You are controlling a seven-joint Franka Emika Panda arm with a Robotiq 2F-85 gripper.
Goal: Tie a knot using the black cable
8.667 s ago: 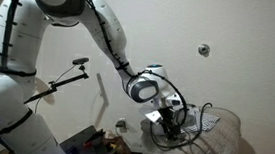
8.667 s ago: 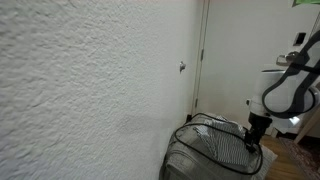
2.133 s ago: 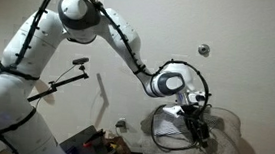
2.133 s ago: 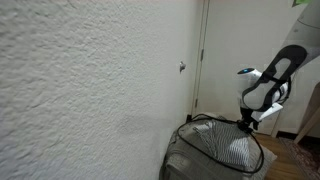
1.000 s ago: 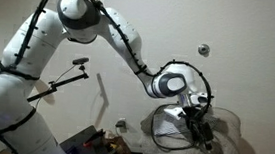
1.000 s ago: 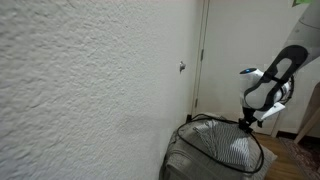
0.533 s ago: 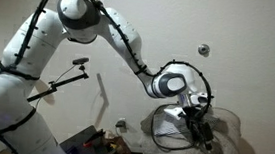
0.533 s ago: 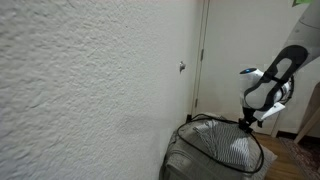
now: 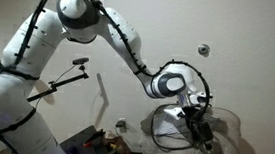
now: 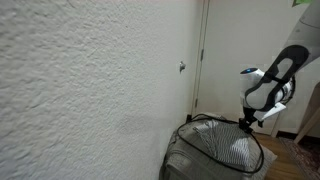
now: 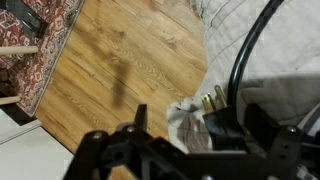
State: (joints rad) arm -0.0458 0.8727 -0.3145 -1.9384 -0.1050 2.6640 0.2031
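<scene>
The black cable point(image 9: 169, 131) lies in loose loops on a pale padded seat point(image 9: 227, 145) and shows in both exterior views point(image 10: 213, 133). In the wrist view the cable point(image 11: 246, 48) runs down to its black two-pronged plug point(image 11: 216, 122), which rests on crumpled pale cloth. My gripper point(image 9: 199, 127) hangs low over the seat's edge point(image 10: 245, 122). In the wrist view the gripper point(image 11: 200, 128) has its fingers apart around the plug. The plug sits against one finger, with cloth and wooden floor in the gap to the other.
A stiff black rod with a small camera on its end stands by the robot's base. Dark clutter point(image 9: 96, 144) lies on the floor beside the seat. Wooden floor point(image 11: 120, 70) and a patterned rug point(image 11: 35, 35) lie below. A white door point(image 10: 230, 50) stands behind.
None over the last two seconds. Since 8.7 s ago the arm has reached further out over the seat, carrying the gripper to its far edge.
</scene>
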